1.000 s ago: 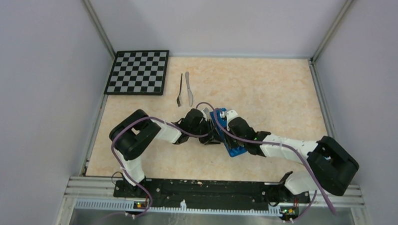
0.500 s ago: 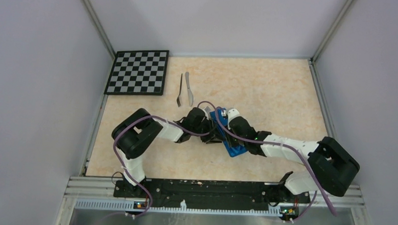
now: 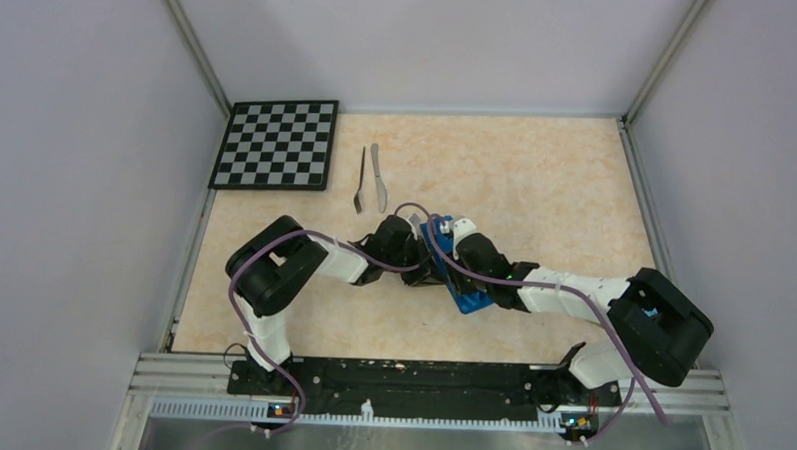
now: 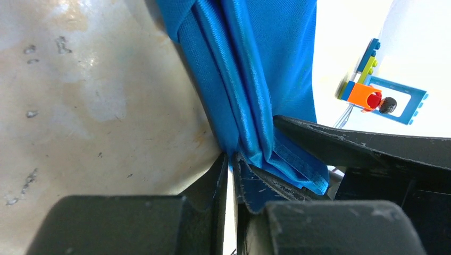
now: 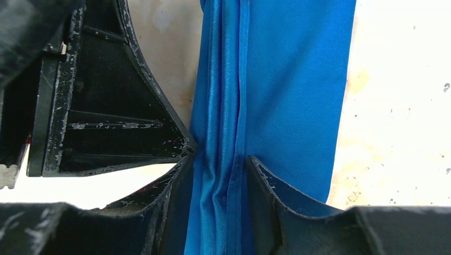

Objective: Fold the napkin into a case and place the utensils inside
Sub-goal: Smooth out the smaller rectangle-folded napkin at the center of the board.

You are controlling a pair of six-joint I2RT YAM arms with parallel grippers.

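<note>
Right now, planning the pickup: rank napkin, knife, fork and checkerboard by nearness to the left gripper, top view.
1. napkin, pinched in the left gripper.
2. knife and fork, just beyond it, too close to call.
3. checkerboard, far left corner.

One napkin [image 3: 469,300], one checkerboard [image 3: 277,144], two utensils [image 3: 361,172] (fork [image 3: 359,191], knife [image 3: 378,179]).

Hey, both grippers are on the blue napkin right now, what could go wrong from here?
1. The left gripper seems to pinch only the napkin at its edge, so the stacked folds may slip out and open.
2. The right gripper straddles the same ridge right beside it, so the fingers might collide.
3. The fork and knife lie just beyond the arms and may get knocked.
</note>
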